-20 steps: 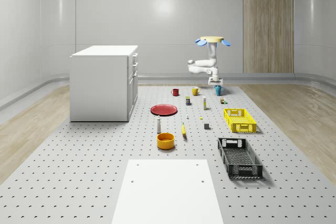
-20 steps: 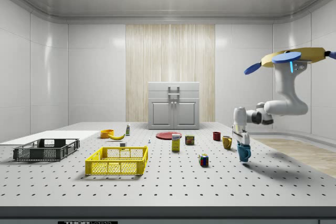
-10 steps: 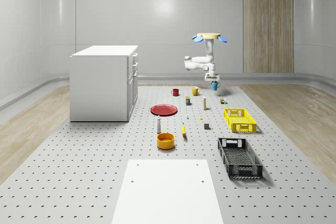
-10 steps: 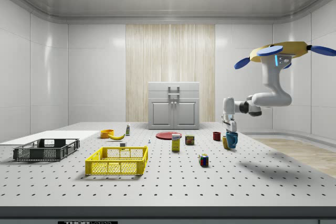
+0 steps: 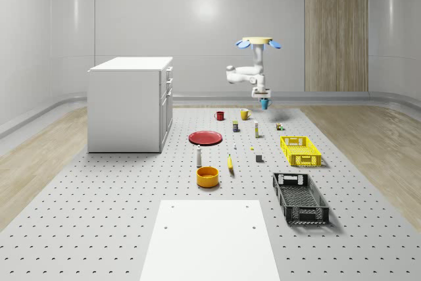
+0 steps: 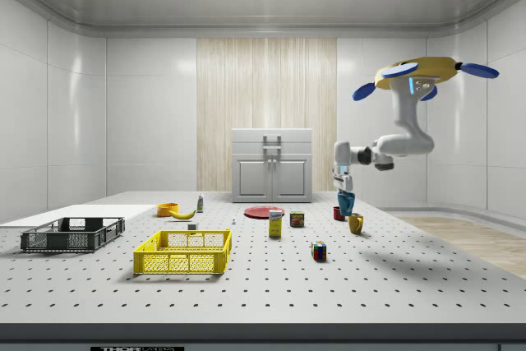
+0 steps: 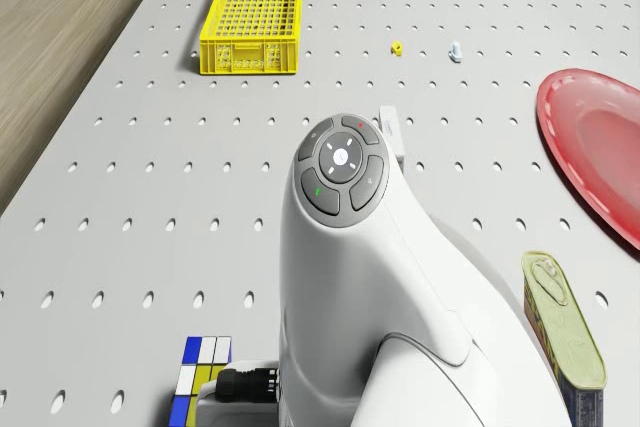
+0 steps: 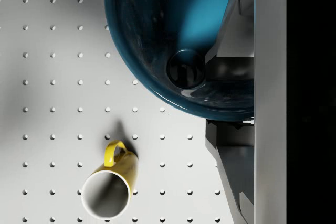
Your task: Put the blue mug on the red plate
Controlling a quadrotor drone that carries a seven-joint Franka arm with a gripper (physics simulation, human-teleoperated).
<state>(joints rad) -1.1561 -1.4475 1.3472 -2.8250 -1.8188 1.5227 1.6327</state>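
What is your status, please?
Drone hovering. End effector shut on mug, airborne above yellow mug. Plate not yet reached.

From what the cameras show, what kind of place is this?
Probably a simulated robot test room: a pegboard-like perforated tabletop, scattered props such as a yellow crate, and a drone hovering above with the blue mug.

**Cut off, covered, or too small to read**

In the drone view the arm (image 7: 380, 287) covers part of the colored cube (image 7: 200, 377), and the red plate (image 7: 600, 147) runs off the picture's edge, as does the tin (image 7: 565, 332) beside it. In the wrist view the blue mug (image 8: 173, 35) is cut by the frame, its far side behind a finger (image 8: 236, 182). The whole-scene view's small items near the yellow crate (image 5: 300, 150) are too small to tell.
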